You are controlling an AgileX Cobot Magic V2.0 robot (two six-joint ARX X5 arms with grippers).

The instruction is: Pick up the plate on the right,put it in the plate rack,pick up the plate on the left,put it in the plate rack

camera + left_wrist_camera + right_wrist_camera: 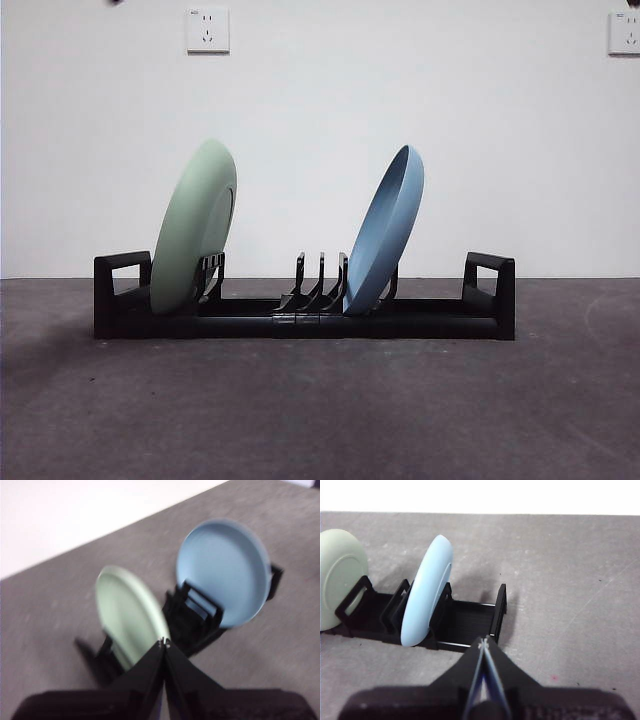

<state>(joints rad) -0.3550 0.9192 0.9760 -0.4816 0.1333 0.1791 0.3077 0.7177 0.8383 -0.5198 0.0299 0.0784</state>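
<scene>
The black plate rack (300, 318) sits across the dark table with two plates standing in it. A pale green plate (194, 228) leans in the prongs near its left end, and a light blue plate (387, 230) leans in the prongs right of the middle. In the left wrist view my left gripper (164, 642) is shut and empty, held above the green plate (129, 612) and the blue plate (222, 570). My right gripper (483, 644) is shut and empty too, held high over the table, well clear of the rack. Neither arm shows in the front view.
A white wall with two sockets (207, 29) stands behind the grey table (320, 410). The rack's looped handles (489, 285) rise at each end.
</scene>
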